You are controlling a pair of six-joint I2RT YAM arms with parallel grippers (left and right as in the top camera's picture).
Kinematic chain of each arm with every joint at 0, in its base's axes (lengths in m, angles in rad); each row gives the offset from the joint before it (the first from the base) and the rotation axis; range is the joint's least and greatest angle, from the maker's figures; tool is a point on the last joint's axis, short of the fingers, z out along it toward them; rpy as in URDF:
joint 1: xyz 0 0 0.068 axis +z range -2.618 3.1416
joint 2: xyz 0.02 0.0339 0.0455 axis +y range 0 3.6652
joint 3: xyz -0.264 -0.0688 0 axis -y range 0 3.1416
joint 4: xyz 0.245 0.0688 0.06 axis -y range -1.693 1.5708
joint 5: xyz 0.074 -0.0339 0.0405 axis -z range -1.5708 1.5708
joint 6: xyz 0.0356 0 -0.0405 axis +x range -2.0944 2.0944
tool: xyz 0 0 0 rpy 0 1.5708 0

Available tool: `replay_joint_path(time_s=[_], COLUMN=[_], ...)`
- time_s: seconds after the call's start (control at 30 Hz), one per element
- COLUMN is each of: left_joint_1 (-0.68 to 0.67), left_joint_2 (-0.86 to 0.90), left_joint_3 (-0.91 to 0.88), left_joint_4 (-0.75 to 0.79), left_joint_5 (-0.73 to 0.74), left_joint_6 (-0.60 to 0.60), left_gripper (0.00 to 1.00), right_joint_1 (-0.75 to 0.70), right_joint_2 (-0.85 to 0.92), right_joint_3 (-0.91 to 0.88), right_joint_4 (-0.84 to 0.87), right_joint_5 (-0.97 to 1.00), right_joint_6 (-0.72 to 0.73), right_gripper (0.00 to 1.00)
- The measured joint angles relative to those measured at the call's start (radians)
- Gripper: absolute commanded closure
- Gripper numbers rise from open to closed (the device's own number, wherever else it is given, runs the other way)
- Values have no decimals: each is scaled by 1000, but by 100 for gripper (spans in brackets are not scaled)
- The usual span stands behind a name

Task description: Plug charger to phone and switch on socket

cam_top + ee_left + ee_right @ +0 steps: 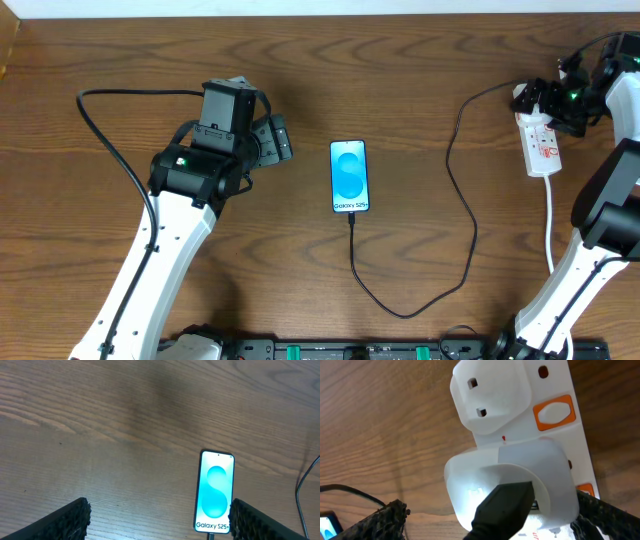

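Observation:
The phone point(349, 176) lies flat mid-table with its blue "Galaxy S25" screen up, and also shows in the left wrist view point(216, 491). The black charger cable point(400, 312) meets its bottom edge, loops toward me and runs up right to the white plug head point(527, 97), which sits in the white socket strip point(542, 148). My right gripper point(562, 100) is open with its fingers on either side of the plug head point(510, 475). Orange switches point(554, 411) show on the strip point(540, 380). My left gripper point(275, 140) is open and empty, left of the phone.
A second white plug body point(490, 395) sits in the strip beyond the charger head. The strip's white cord point(550, 225) runs toward the table's front past my right arm. A black arm cable point(110, 150) curves at the left.

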Motion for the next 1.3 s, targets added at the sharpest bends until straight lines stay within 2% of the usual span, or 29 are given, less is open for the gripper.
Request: replay_joint_path(time_s=[0.33,0.6,0.9,1.07,1.3], left_joint_1=[0,0,0,0,0], left_joint_2=[0,0,0,0,0], left_joint_3=[0,0,0,0,0], left_joint_4=[0,0,0,0,0], left_joint_5=[0,0,0,0,0], left_joint_6=[0,0,0,0,0], left_gripper=[12,12,12,12,12], right_joint_1=[-1,9,17,16,16], right_joint_2=[-42,-49,-90,-163,-380], right_joint_3=[-84,-90,-121,-143,-143], right_joint_4=[59,39,-26,-92,-202], right_joint_5=[-9,-1,174,264,294], right_joint_6=[17,72,220,264,266], right_gripper=[1,1,1,1,1])
